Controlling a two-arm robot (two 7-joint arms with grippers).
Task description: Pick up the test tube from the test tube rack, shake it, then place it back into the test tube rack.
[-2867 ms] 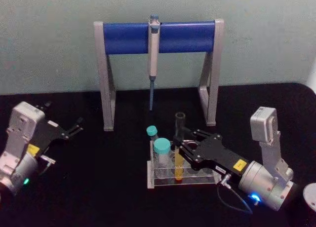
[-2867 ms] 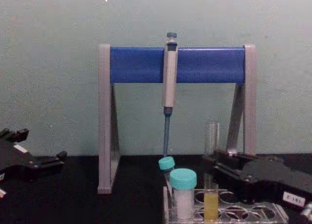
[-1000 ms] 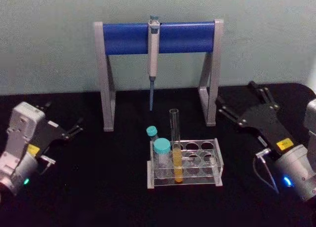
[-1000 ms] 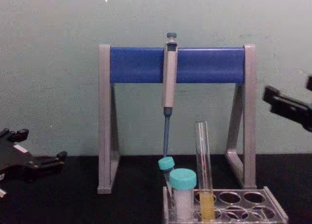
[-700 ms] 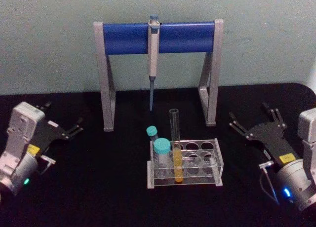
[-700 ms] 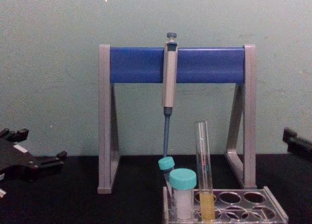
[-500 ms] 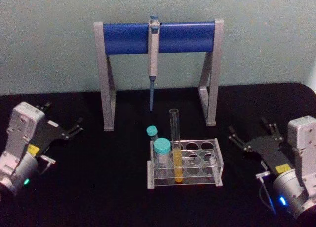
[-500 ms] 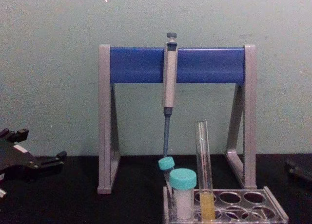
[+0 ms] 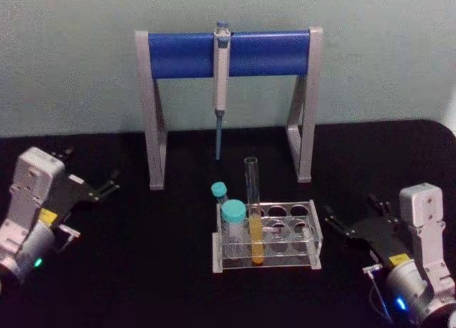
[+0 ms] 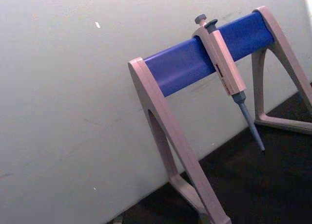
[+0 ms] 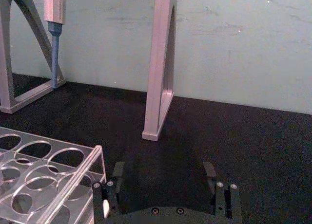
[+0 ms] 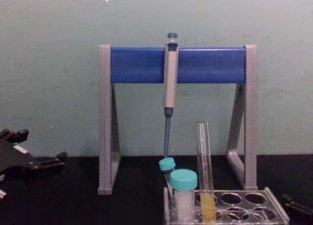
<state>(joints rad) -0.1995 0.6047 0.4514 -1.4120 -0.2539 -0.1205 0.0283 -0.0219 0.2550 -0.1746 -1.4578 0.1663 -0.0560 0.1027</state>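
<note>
1. We see the test tube (image 9: 253, 212) standing upright in a hole of the test tube rack (image 9: 311, 237), yellow liquid in its lower part
2. Our right gripper (image 9: 354, 221) sits just right of the rack, fingers spread wide, holding nothing
3. Our left gripper (image 9: 103, 186) is parked far left, also spread apart and empty
4. We cannot tell whether shaking has been done

place: lab | cues: pipette (image 9: 221, 71) on stand (image 9: 263, 53); test tube rack (image 9: 296, 232)

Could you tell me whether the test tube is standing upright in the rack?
Yes: the test tube stands upright in the test tube rack.
</note>
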